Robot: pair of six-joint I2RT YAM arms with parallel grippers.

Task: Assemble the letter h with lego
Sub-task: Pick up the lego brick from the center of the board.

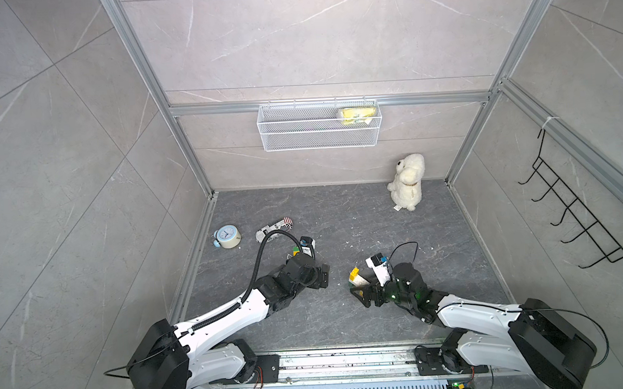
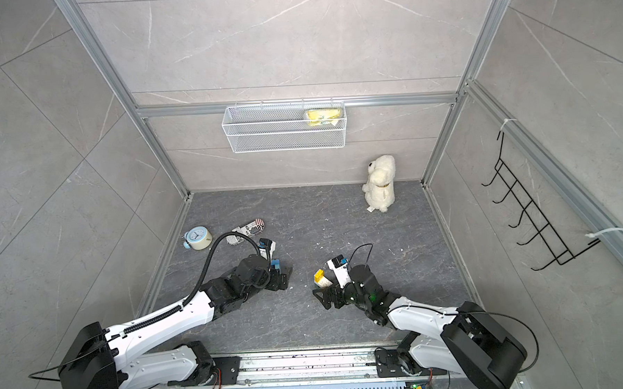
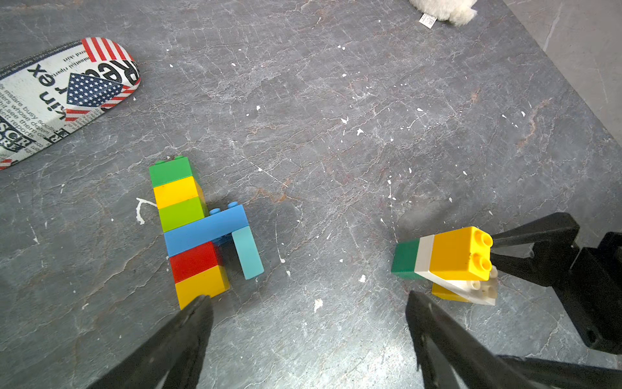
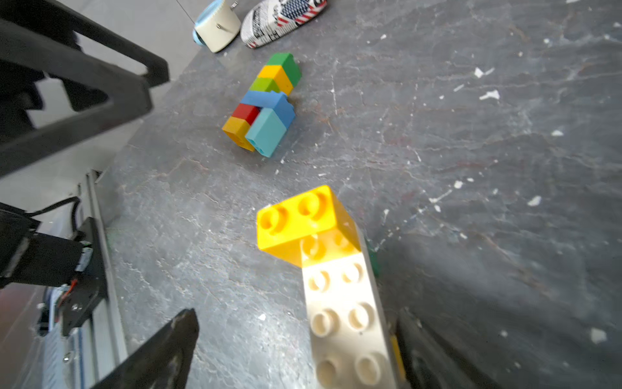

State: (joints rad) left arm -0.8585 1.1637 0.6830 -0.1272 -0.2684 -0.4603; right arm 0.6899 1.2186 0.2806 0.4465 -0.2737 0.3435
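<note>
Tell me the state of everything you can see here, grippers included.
left gripper: open, empty
right gripper: open, gripping nothing
multicolour stack: lying flat, bricks joined
yellow-white-green cluster: joined, on its side, ungripped
plush toy: sitting upright
wire basket: hung on the wall, holding a yellow packet

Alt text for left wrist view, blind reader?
A flat-lying lego column, green to yellow, with a blue crossbar and light blue leg, sits on the grey table. The open left claw hovers near it; a yellow-white-green lego cluster lies aside.
</note>
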